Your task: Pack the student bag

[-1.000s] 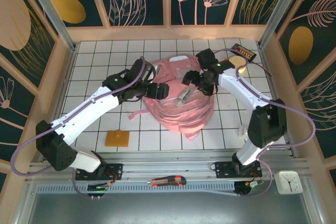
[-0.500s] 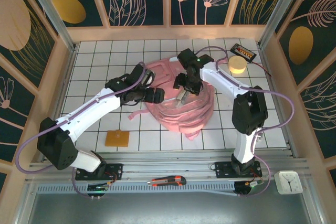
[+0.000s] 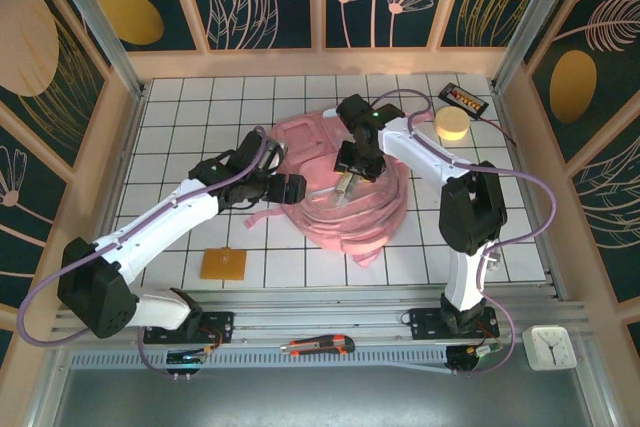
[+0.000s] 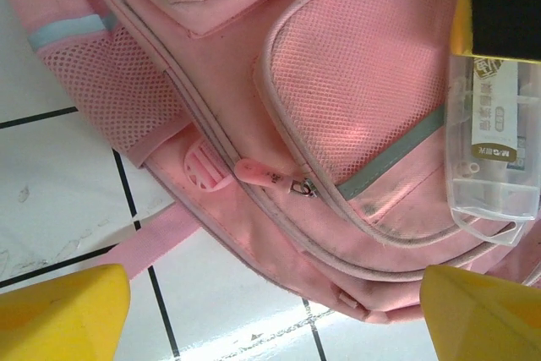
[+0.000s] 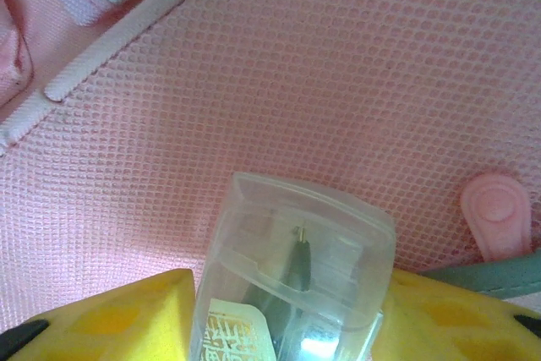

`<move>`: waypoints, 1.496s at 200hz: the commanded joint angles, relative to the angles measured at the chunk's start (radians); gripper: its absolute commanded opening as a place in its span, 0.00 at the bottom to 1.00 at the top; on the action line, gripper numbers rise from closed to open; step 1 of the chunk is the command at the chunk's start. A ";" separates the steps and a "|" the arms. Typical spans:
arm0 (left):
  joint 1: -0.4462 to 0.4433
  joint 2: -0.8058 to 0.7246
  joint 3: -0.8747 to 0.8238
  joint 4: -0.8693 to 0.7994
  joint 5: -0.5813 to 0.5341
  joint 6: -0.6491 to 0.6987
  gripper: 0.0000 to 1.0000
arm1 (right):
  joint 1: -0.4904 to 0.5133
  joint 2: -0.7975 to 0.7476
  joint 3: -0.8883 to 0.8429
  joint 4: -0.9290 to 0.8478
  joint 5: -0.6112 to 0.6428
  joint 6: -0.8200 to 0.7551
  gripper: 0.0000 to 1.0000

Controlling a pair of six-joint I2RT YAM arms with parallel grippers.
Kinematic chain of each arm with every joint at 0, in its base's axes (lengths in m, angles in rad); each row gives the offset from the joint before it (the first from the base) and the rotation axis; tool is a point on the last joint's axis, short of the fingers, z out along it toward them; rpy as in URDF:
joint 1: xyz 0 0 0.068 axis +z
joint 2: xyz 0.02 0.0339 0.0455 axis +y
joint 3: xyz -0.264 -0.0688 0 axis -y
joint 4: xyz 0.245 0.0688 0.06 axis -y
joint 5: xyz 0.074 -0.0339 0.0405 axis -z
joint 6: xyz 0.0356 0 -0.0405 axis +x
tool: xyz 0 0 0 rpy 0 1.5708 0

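The student bag (image 3: 345,217), a big pink backpack, lies flat mid-table. A clear plastic case (image 3: 347,185) with a dark tool inside rests on its mesh front pocket (image 5: 338,82). My right gripper (image 3: 350,179) points down at it, and its yellow fingers (image 5: 127,314) press both sides of the clear case (image 5: 292,276). My left gripper (image 3: 293,187) hovers open at the bag's left edge, its fingertips (image 4: 63,314) wide apart over the seam and white tile. The left wrist view has a pink zip pull (image 4: 269,177) on the bag (image 4: 355,82) and the case (image 4: 494,150) at right.
A yellow round roll (image 3: 452,124) and a black-orange device (image 3: 465,99) sit at the back right. An orange square pad (image 3: 223,264) lies front left. A loose pink strap (image 3: 255,219) trails left of the bag. A cutter (image 3: 318,347) and white clock (image 3: 548,347) lie beyond the near rail.
My right arm shifted slightly left over the clear case, and its jaws narrowed onto it. My left gripper drifted slightly left, staying open.
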 commanded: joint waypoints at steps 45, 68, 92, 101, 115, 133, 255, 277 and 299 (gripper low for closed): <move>0.007 -0.030 0.013 -0.010 -0.004 0.029 0.88 | -0.011 -0.117 -0.071 0.094 -0.076 0.035 0.40; 0.007 -0.039 0.013 -0.011 0.002 0.020 0.88 | -0.022 -0.142 -0.103 0.121 -0.085 0.035 0.37; 0.007 -0.041 0.010 -0.017 -0.004 0.018 0.88 | -0.033 -0.146 -0.133 0.161 -0.144 0.029 0.46; 0.007 -0.040 0.009 -0.017 -0.008 0.017 0.89 | -0.031 -0.133 -0.129 0.154 -0.160 0.018 0.59; 0.007 -0.037 0.010 -0.015 -0.008 0.017 0.89 | -0.016 -0.107 -0.101 0.115 -0.132 0.001 0.70; 0.007 -0.028 0.013 -0.012 -0.013 0.013 0.89 | 0.008 -0.057 -0.041 0.044 -0.073 -0.027 0.76; 0.007 -0.053 -0.017 -0.009 -0.024 0.010 0.89 | 0.084 0.127 0.164 -0.118 0.091 -0.091 0.50; 0.007 -0.048 -0.010 -0.007 -0.020 0.013 0.89 | 0.083 0.106 0.165 -0.099 0.084 -0.082 0.46; 0.007 -0.039 -0.001 -0.003 -0.017 0.021 0.89 | 0.077 0.077 0.161 -0.082 0.075 -0.078 0.44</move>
